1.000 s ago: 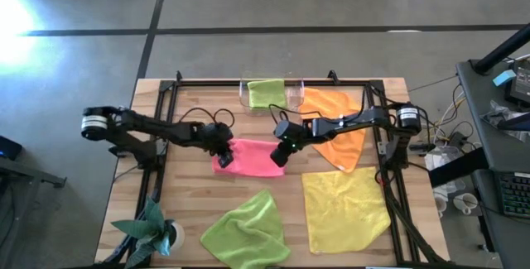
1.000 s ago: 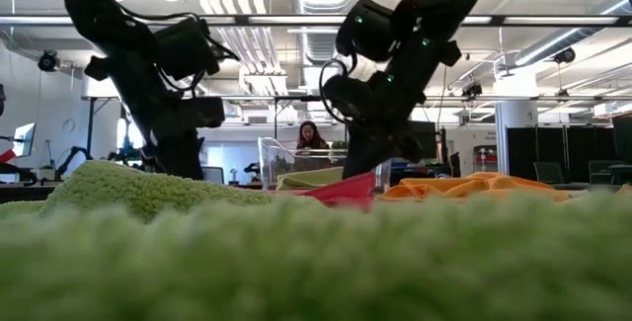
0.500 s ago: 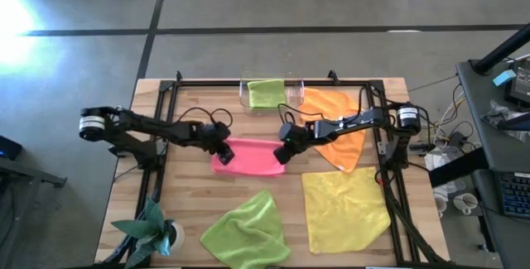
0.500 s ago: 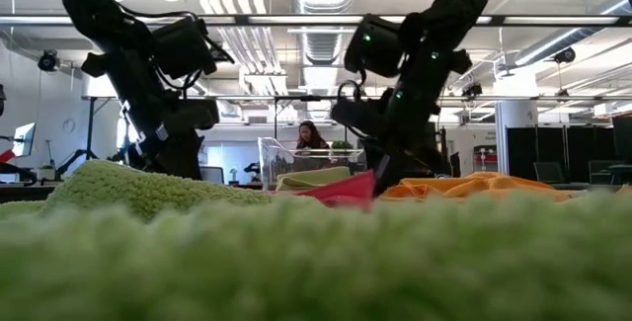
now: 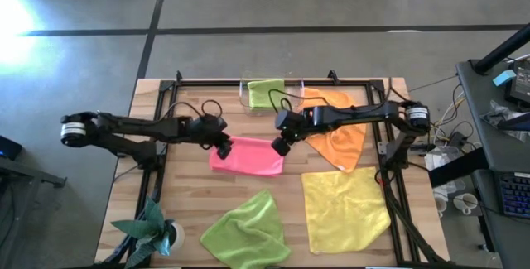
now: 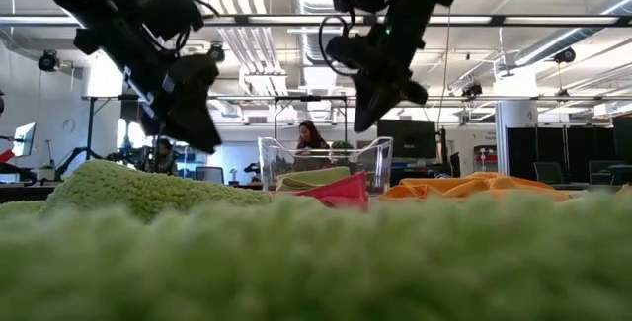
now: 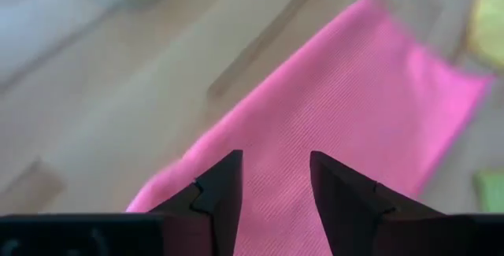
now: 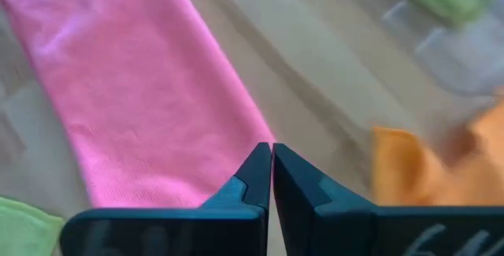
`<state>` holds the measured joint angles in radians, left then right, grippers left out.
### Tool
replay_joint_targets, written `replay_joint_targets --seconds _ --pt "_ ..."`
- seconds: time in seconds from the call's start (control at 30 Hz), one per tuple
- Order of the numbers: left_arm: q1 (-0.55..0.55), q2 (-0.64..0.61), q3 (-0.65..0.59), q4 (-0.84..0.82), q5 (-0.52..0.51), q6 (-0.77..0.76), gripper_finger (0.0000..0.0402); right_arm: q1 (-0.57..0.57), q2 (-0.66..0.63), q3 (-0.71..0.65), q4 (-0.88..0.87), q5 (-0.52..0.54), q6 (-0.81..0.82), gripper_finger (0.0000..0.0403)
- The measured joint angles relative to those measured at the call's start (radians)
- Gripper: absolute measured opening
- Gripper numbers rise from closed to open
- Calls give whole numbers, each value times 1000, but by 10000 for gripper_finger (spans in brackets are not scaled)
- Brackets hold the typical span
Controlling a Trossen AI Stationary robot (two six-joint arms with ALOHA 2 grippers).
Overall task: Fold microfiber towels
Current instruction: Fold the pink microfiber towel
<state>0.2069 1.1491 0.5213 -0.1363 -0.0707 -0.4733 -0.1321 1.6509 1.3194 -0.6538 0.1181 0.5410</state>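
At mid-counter (image 5: pixel 190 199), the pink towel (image 5: pixel 248 156) is laid flat and folded. Above its left end the left gripper (image 5: pixel 224 149) is held released, nothing between its fingers; above its right end the right gripper (image 5: pixel 279 146) is held clenched and empty.

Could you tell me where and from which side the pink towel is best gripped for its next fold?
Probably at a corner of a short end, coming from above: the pink towel lies flat as a folded strip on the table, so only its edges and corners offer something to pinch.
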Motion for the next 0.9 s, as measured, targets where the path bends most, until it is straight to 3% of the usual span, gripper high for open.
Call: replay_joint_targets --seconds 0.23,0.63,0.9 --pt "-32 48 2 165 4 9 134 0 -74 69 -81 43 11 8" --pt "-212 252 10 163 5 -19 134 41 -98 65 -82 43 65 8" --pt "-257 331 29 118 -4 -18 134 55 -85 64 -82 43 90 8"
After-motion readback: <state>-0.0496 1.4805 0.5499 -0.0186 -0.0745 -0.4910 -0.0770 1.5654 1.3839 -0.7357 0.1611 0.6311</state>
